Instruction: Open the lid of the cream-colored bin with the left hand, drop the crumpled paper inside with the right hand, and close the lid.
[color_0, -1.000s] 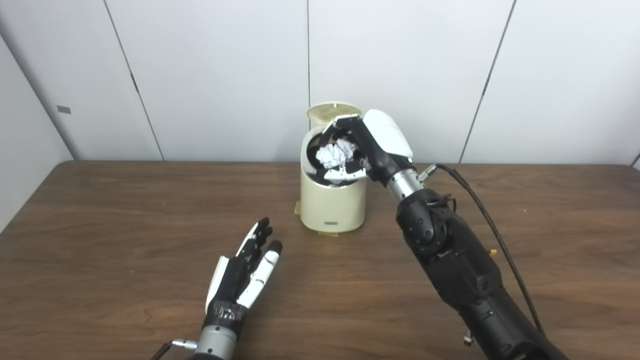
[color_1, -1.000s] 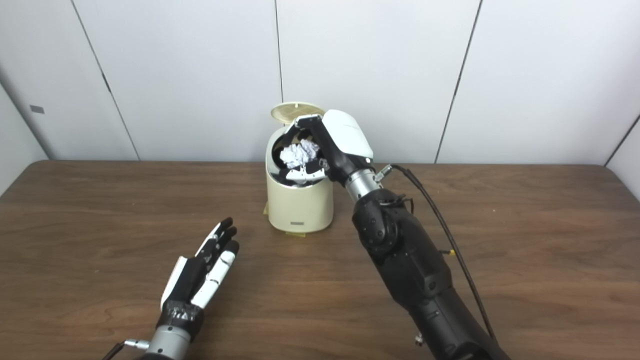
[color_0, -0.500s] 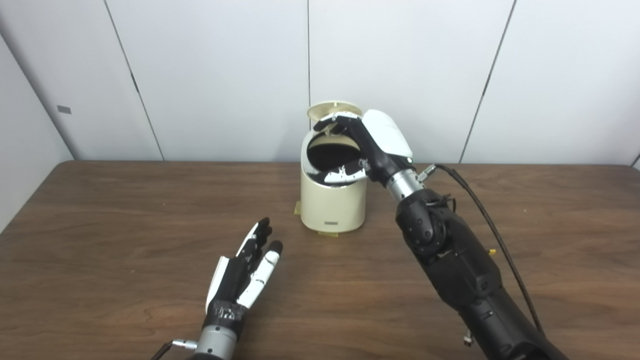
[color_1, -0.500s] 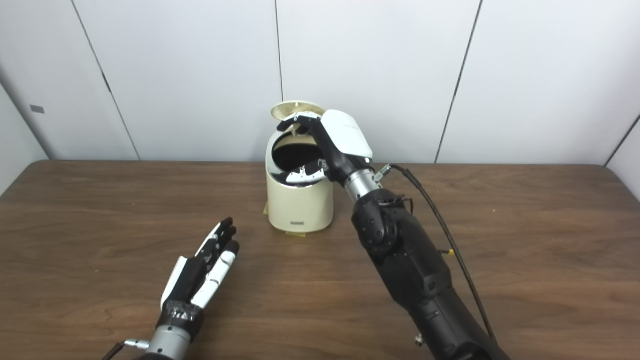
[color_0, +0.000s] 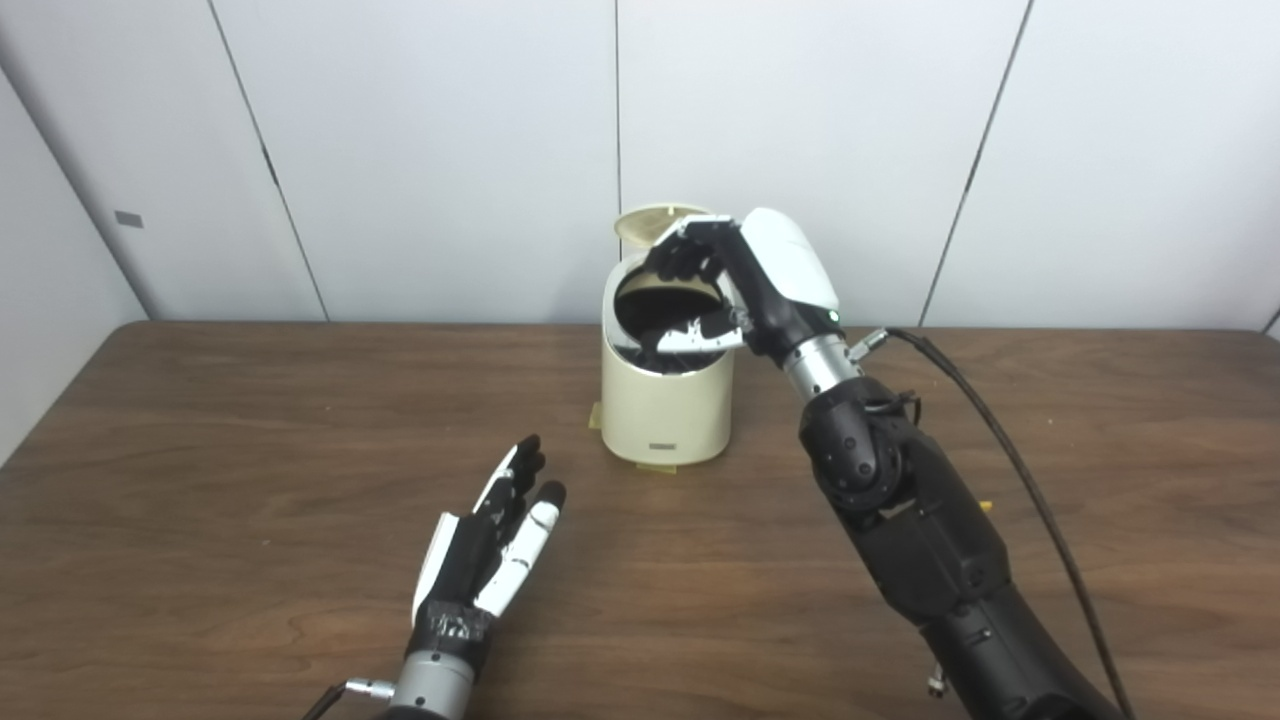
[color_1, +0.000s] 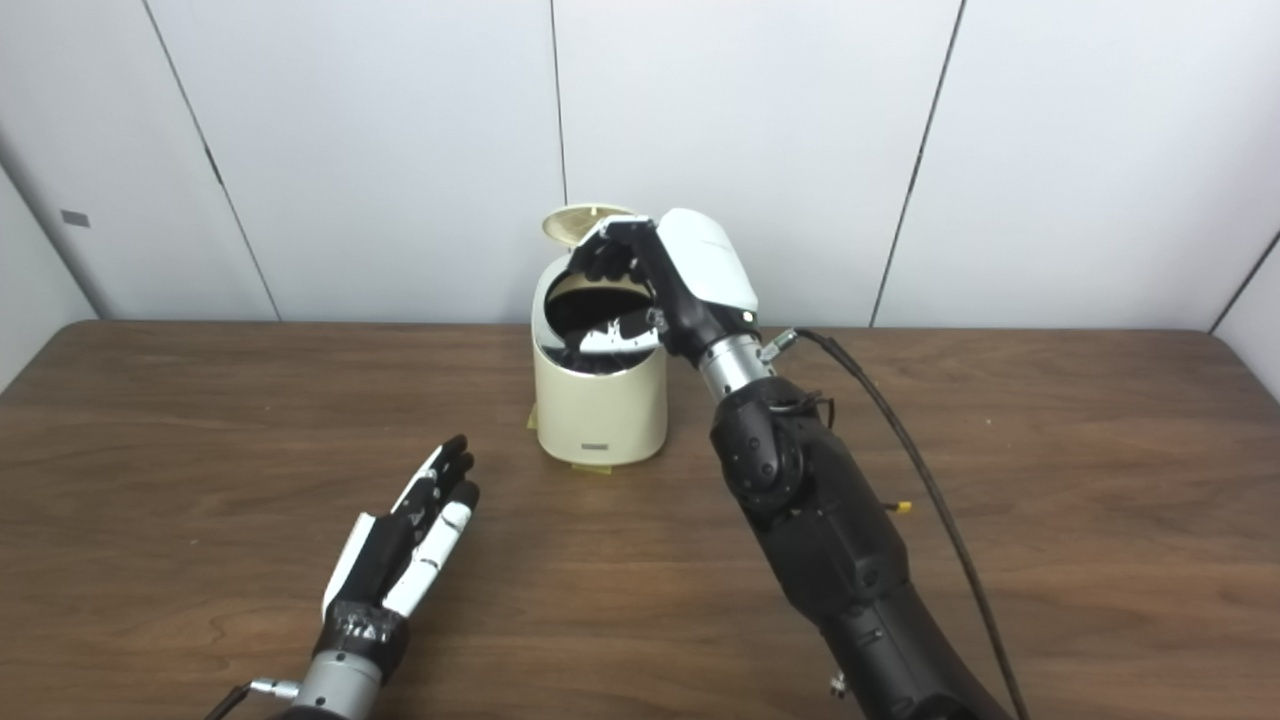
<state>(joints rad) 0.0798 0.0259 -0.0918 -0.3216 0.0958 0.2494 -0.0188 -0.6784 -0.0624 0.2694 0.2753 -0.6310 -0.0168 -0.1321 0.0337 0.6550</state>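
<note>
The cream-colored bin (color_0: 665, 410) stands at the back middle of the table with its round lid (color_0: 650, 219) tipped up behind the dark opening. My right hand (color_0: 735, 285) hovers over the bin's mouth, fingers apart and empty. No crumpled paper shows; the inside of the bin is dark. My left hand (color_0: 497, 535) rests low over the table in front and to the left of the bin, fingers stretched out and holding nothing.
The brown wooden table (color_0: 200, 480) runs up to a white panelled wall (color_0: 430, 150). A black cable (color_0: 990, 440) trails from my right wrist across the table's right side.
The crumpled paper left my right hand and went out of sight into the bin. The right hand then opened and rose slightly to the right. The left hand stayed still.
</note>
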